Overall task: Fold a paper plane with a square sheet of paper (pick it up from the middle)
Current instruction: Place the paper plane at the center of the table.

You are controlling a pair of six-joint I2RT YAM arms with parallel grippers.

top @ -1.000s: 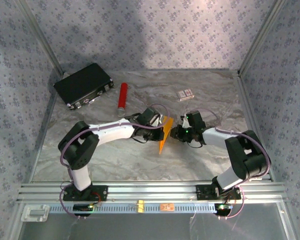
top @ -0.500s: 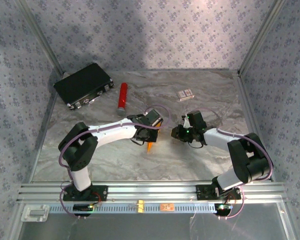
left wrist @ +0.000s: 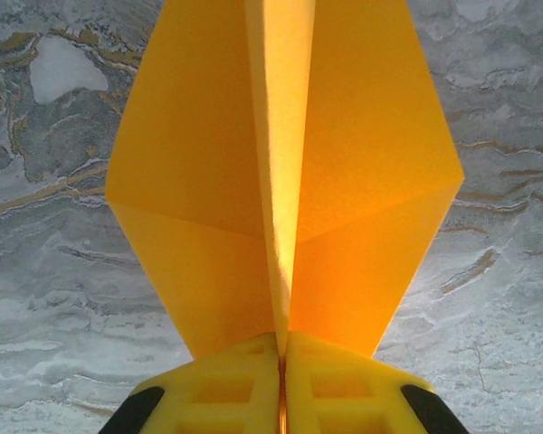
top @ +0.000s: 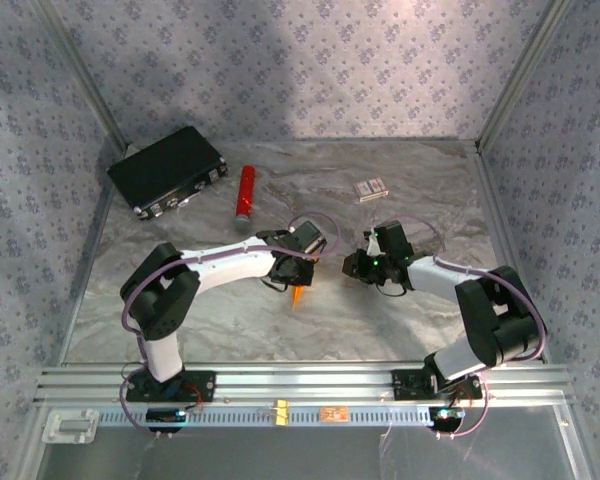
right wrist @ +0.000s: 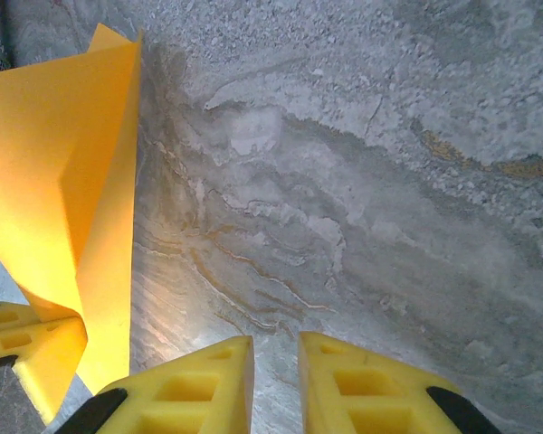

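Note:
My left gripper (left wrist: 281,348) is shut on the orange-yellow paper plane (left wrist: 281,181), pinching its centre crease at the near end. The two wings spread left and right above the marble, and the point runs out of the frame's top. In the top view the left gripper (top: 302,268) faces down over the table's middle. Just a small orange tip of the paper plane (top: 298,296) pokes out below it. My right gripper (right wrist: 276,348) is narrowly open over bare marble with nothing between its fingers. The paper plane (right wrist: 63,181) stands to its left, apart from it. In the top view the right gripper (top: 352,265) sits just right of the left one.
A black case (top: 167,168) lies at the back left, with a red cylinder (top: 245,192) beside it. A small white-and-red box (top: 372,188) rests at the back centre-right. Patterned walls close three sides, and an aluminium rail (top: 300,380) runs along the near edge.
The left gripper has turned downward with the paper, which showed broad and upright between the grippers a second ago and is now mostly hidden under the wrist. The right gripper has barely moved.

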